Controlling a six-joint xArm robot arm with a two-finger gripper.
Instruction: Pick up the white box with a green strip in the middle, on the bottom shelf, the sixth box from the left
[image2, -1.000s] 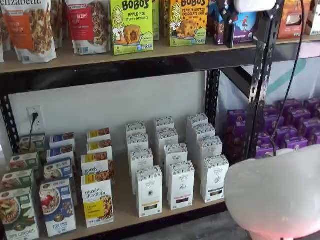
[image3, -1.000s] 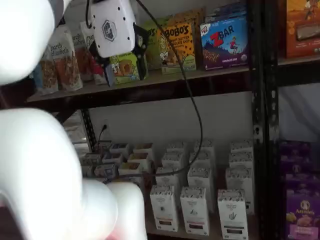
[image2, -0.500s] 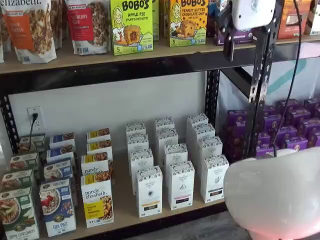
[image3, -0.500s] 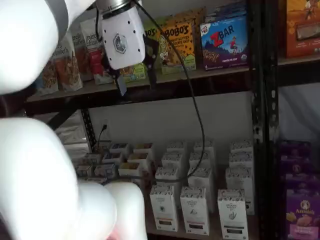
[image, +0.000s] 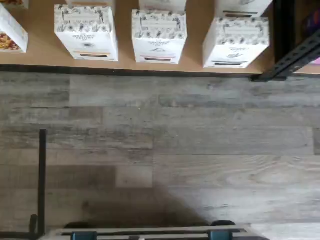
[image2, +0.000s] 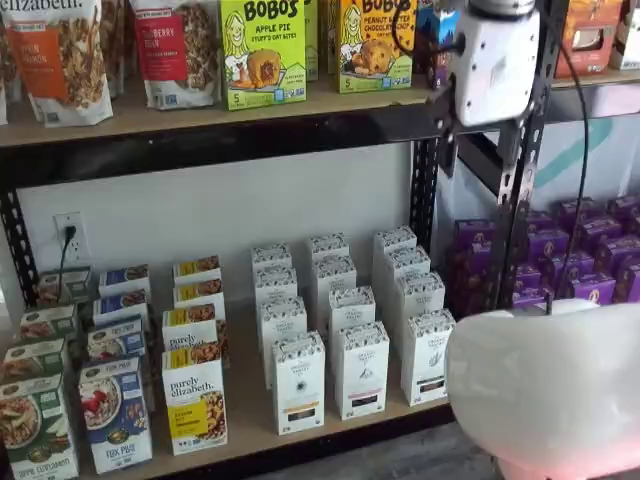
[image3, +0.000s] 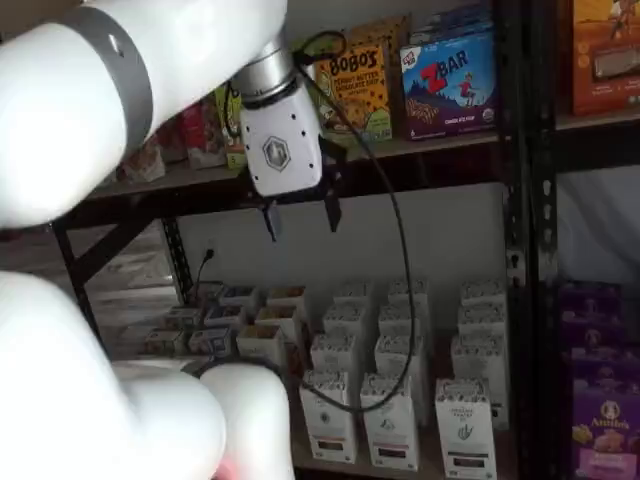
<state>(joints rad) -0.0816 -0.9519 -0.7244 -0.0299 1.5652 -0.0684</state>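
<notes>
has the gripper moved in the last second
Yes. The gripper has come down, from level with the upper shelf's boxes to hang open below that shelf's front rail, above the white cartons.

White box (image2: 429, 357) on bottom shelf (image2: 250, 410)

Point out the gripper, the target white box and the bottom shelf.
gripper (image3: 300, 213): a shelf view, gap between its open black fingers.
white box (image2: 429, 357): a shelf view, front face.
bottom shelf (image2: 250, 400): a shelf view, bare wooden board.
</notes>
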